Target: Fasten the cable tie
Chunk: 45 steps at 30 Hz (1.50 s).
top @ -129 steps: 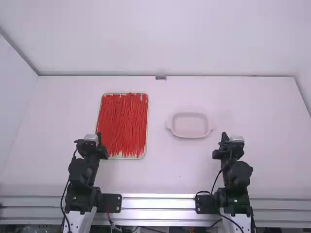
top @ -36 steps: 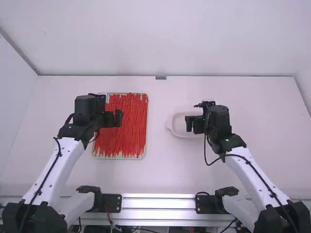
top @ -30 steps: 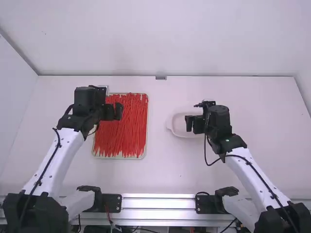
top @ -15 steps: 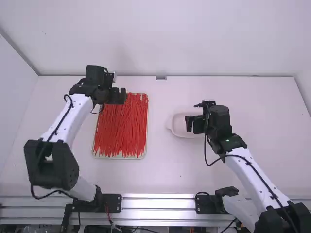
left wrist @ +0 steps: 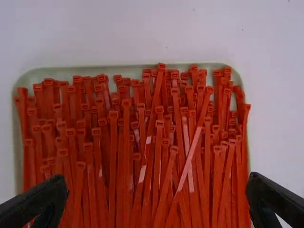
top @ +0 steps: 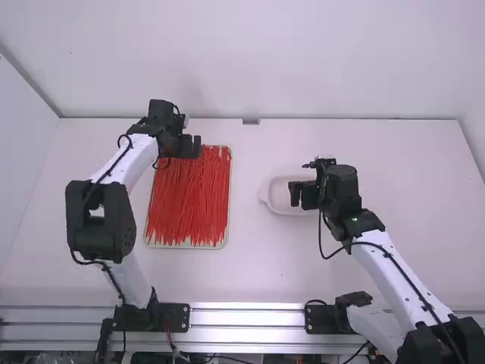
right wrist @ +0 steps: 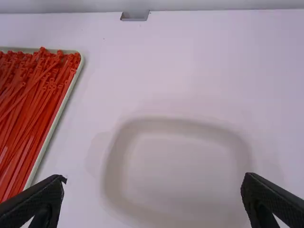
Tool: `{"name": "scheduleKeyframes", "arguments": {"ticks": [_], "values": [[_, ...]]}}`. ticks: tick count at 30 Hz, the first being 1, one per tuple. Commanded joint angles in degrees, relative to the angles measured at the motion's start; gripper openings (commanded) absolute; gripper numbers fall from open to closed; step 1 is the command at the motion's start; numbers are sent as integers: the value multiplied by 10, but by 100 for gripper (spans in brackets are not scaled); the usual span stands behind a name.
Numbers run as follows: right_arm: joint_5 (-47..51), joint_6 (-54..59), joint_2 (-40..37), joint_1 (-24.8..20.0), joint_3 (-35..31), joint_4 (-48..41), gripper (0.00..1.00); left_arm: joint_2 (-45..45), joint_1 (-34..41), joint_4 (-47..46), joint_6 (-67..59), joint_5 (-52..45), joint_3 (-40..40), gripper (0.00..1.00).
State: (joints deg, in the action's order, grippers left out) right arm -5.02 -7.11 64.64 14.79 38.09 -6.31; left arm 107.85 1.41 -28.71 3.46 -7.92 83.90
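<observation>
Aloft, left gripper (top: 190, 146) wide open above ties (top: 189, 199); right gripper (top: 301, 193) too.

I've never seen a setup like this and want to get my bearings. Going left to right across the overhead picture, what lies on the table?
Tray heaped with red cable ties → small grey bracket at the back → pale dish.

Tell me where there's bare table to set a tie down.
Free: the table right of the dish; the near strip between tray and arm bases; the lane between tray and dish. Crowded: the tray, heaped with cable ties under the left gripper; the right gripper hangs over the dish.
</observation>
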Motion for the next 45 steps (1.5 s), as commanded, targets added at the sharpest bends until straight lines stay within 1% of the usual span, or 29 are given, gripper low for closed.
{"name": "scheduleKeyframes", "arguments": {"ticks": [1, 6, 16, 22, 27, 31, 39, 45], "values": [[-1, 0, -5, 3, 23, -1, 99, 12, 10, 3, 7, -7, 13, 99], [-1, 0, -5, 3, 23, -2, 99, 26, 13, 23, -17, -43, 13, 99], [-1, 0, -5, 4, 23, -2, 99, 47, 14, 23, -16, -43, 13, 99], [10, 14, -5, 24, 23, -2, 99, 69, 21, 18, -20, -43, 13, 99], [9, 26, -5, 33, 23, 0, 99, 69, 28, 18, -20, -43, 5, 99], [10, 26, -5, 33, 23, 0, 99, 69, 31, 32, -20, -43, -9, 99], [8, 26, -5, 31, 23, 0, 100, 69, 38, 89, -20, -39, -54, 99], [8, 26, -5, 31, 23, 0, 99, 69, 37, 117, -20, -34, -71, 99]]}}
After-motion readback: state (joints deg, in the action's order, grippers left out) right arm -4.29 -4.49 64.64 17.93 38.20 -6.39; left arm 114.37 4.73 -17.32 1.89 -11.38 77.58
